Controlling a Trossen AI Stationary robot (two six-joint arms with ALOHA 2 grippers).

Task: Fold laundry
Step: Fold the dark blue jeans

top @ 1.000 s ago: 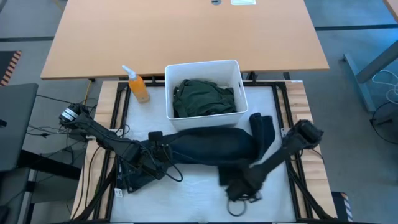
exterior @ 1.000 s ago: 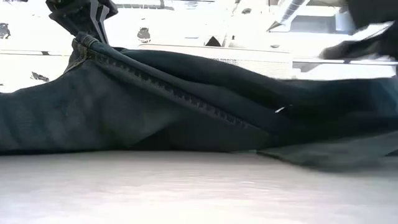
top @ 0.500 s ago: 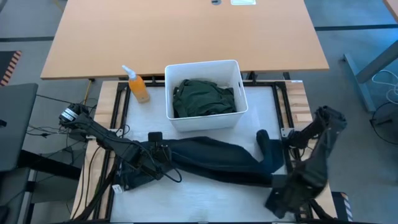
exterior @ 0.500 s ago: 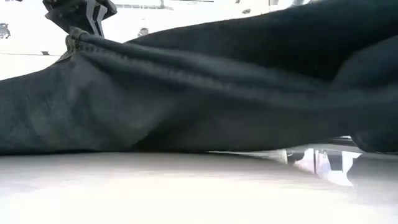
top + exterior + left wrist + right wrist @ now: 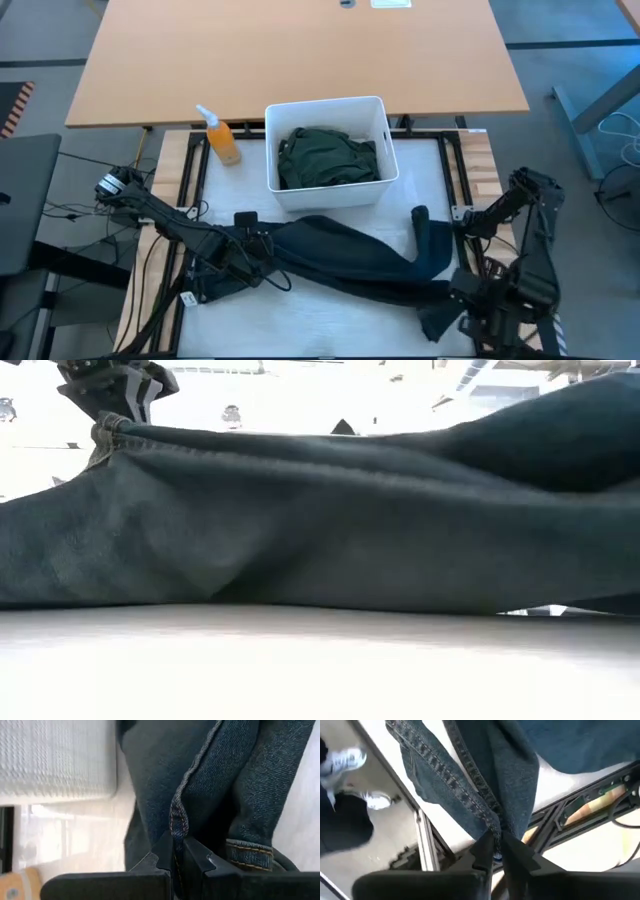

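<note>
The trousers (image 5: 345, 262) are lying stretched across the counter (image 5: 320, 320) just in front of the bin (image 5: 327, 112), not yet folded, so the folding is judged to be barely starting. The left claw (image 5: 174, 855) is clamping a seam at the end of the trousers left of the bin, while the right claw (image 5: 496, 845) is pinching the other end out past the counter's edge, right of the bin. A green garment (image 5: 328, 156) is lying crumpled inside the bin, waiting.
</note>
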